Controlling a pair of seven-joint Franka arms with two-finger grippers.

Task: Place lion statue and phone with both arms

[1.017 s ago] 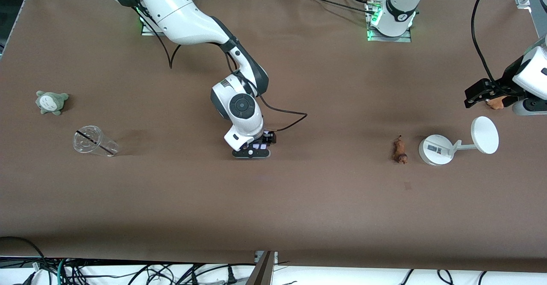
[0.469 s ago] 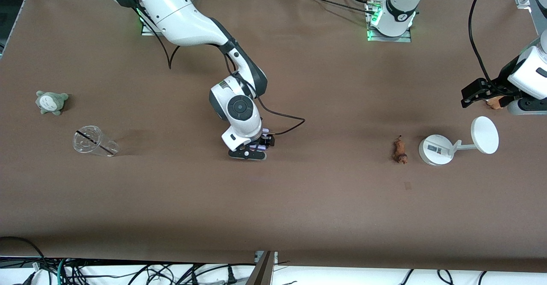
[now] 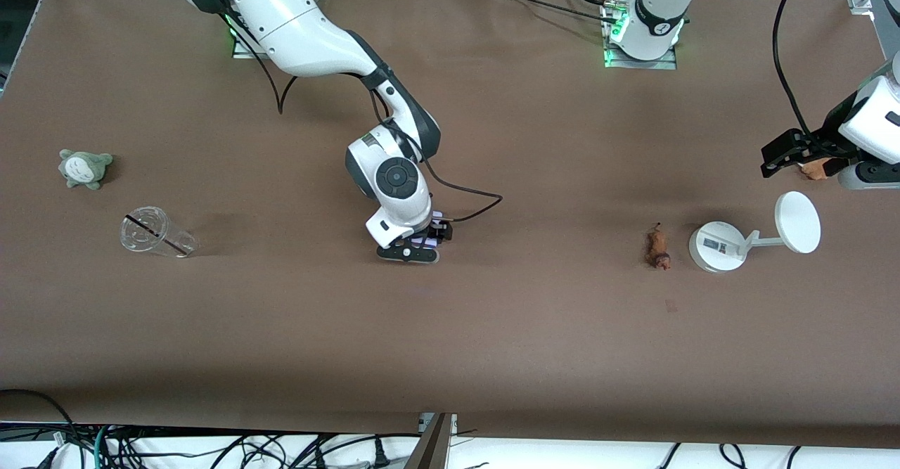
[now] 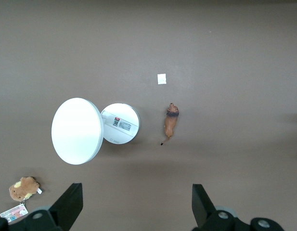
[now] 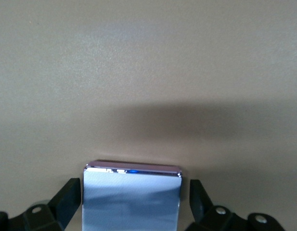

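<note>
**Three cameras: one high overview, two wrist views looking down**

Your front view sits high across the table, facing both robot bases along its top edge and taking in the whole brown surface. Your left wrist view looks straight down from well up, wide enough to catch the lion statue, the white stand and a brown plush with a card tag; the front view shares the first two. Your right wrist view hangs very near the table, its frame filled by the phone and bare surface.
</note>
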